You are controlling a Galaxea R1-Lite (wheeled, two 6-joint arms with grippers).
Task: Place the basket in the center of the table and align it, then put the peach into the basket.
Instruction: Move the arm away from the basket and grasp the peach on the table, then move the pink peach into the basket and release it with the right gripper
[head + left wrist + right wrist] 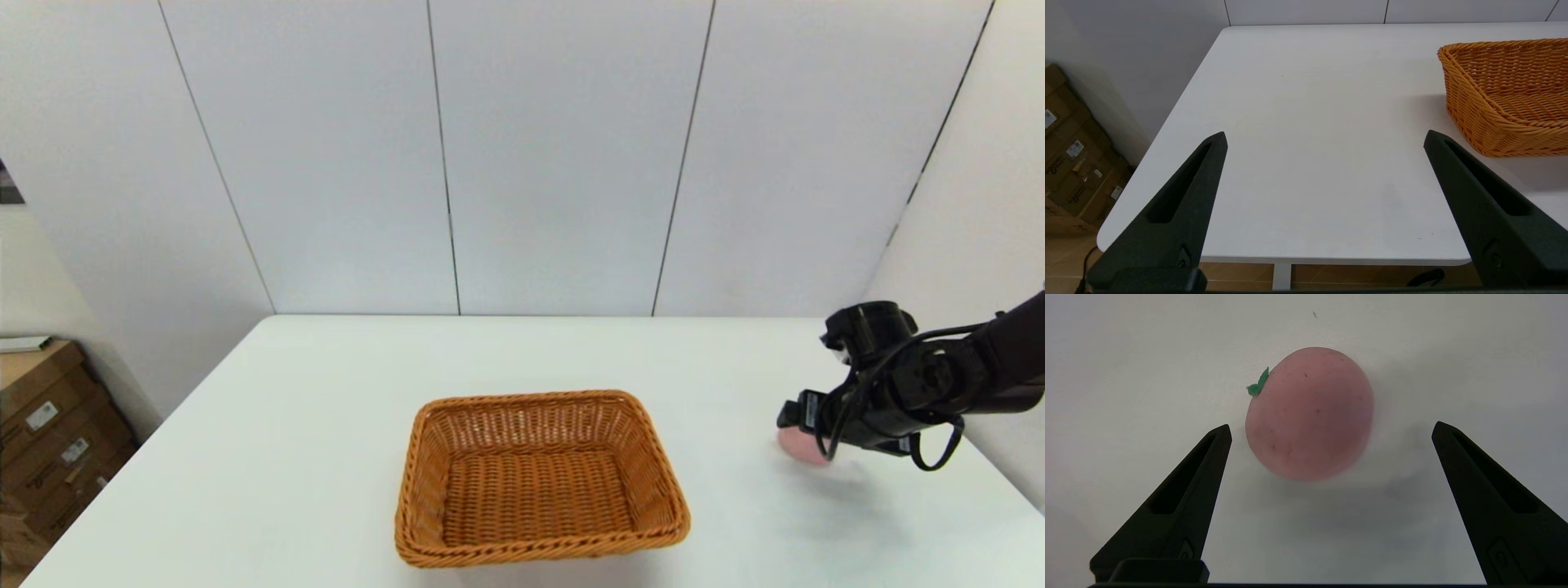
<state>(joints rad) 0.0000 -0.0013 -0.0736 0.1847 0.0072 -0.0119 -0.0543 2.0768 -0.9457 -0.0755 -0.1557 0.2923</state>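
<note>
The right gripper (pixel 1331 428) had its jaws spread wide, poised over the peach (pixel 1309 413), which lay on the white surface (pixel 1126 355) between and just beyond the fingertips, touching neither; only the right wrist view showed this gap and the small green stem mark on the fruit. In the head view the peach (pixel 802 447) was a pink sliver mostly hidden under the right gripper (pixel 796 416), well to the right of the basket (pixel 539 478), which sat empty near the middle of the surface toward its near edge. The left gripper (pixel 1325 141), seen only in its own wrist view, hung with jaws wide over the surface's near left corner, the basket (pixel 1506 98) off to one side and cardboard boxes (pixel 1069 163) on the floor beyond the edge.
</note>
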